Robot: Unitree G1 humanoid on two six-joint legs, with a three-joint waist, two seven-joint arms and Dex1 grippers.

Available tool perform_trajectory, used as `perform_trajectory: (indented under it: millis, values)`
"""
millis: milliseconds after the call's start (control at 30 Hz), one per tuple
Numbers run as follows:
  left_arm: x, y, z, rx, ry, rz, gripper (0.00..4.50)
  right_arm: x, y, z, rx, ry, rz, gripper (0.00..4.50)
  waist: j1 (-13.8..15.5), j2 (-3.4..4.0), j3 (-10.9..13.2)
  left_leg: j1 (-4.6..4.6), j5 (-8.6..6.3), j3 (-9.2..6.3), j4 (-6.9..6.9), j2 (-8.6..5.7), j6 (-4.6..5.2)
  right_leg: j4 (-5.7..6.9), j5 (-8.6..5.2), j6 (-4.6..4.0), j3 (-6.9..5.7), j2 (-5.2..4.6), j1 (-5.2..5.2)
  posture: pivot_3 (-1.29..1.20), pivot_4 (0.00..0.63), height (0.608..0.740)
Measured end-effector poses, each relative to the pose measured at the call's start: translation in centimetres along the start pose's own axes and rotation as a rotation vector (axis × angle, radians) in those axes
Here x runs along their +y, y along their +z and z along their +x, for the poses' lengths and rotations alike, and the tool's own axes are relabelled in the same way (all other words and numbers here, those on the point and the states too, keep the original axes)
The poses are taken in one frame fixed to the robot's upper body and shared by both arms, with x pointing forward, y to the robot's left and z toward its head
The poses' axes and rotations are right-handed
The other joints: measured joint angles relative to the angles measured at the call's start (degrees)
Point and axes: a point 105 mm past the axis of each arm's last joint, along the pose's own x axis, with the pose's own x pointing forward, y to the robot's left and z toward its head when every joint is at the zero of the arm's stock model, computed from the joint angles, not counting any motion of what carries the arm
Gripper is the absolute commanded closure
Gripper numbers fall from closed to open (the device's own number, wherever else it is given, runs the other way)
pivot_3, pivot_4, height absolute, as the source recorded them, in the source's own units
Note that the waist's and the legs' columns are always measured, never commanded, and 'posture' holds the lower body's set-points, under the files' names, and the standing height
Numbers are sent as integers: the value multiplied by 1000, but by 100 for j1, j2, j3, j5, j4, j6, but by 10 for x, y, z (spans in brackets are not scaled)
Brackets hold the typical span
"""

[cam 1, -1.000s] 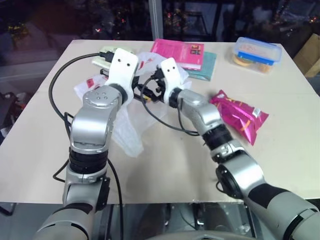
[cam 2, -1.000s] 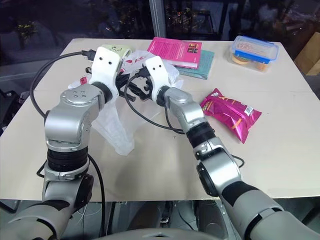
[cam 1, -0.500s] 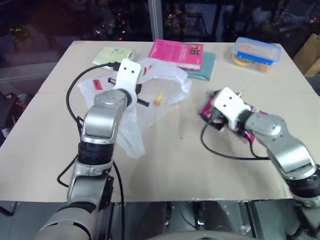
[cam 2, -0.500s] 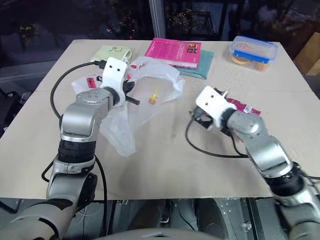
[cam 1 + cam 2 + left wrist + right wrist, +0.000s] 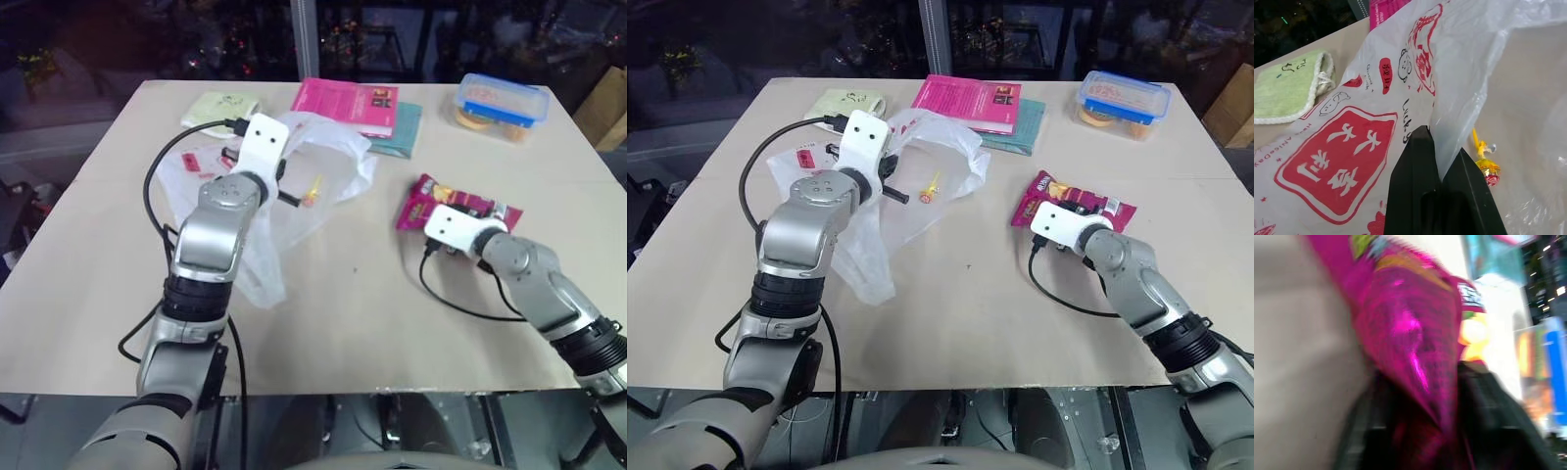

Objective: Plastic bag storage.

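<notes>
"大吉利" on plastic bag point(image 5: 1352, 147)

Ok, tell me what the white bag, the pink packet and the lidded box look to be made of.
Plastic bag: thin translucent film, likely plastic; it crinkles and the table shows through.
Snack packet: glossy magenta foil or metallised film, judging by its bright highlights.
Lidded box: clear rigid plastic with a blue rim, its contents visible.

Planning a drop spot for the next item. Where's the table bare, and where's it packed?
Bare: the table along its near edge, and the strip between the plastic bag and the magenta snack packet. Crowded: the far edge, with green cloth, pink book and lidded container.
</notes>
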Motion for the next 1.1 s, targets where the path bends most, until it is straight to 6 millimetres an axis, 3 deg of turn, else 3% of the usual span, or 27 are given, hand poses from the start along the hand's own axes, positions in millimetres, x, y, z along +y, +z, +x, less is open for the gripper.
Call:
perform_trajectory:
  millis: [33,200,333,400,767,1033,1100]
  values:
    - [0,0,0,1,2,-4,4500,-3,3,-2,-16,-4,-10,4429,-3,0,0,0,0,0,0,0,0,0,0,0,0,1,0,0,150,740]
    - [2,6,1,-8,3,-33,4500,-13,45,-22,-202,32,2,4429,-15,-2,2,-2,0,-5,0,3,0,-1,0,0,-5,5,0,0,150,740]
    - [4,19,2,-25,-16,-27,4500,20,128,-53,-547,283,16,4429,-54,-4,3,-3,-1,-9,1,6,1,-1,0,0,-9,9,1,0,150,740]
    - [1,23,2,-36,-38,-22,4500,27,142,-54,-600,325,-24,4429,-36,-3,3,-2,-1,-11,10,2,1,2,0,0,-13,6,4,0,150,740]
    - [3,18,-17,57,-219,30,4500,43,196,11,-650,281,-434,4429,-47,-7,7,-6,-1,-23,23,-2,-1,5,-1,-2,-23,8,6,0,150,740]
    - [-4,23,-27,82,-272,14,4500,63,245,15,-834,263,-596,4429,-61,-7,7,-5,0,-28,22,0,-3,6,-1,-2,-26,13,6,0,150,740]
    - [-6,23,-29,83,-279,14,4500,65,248,17,-843,260,-607,4429,-57,-6,8,-5,0,-29,22,0,-4,6,-1,-2,-27,13,6,0,150,740]
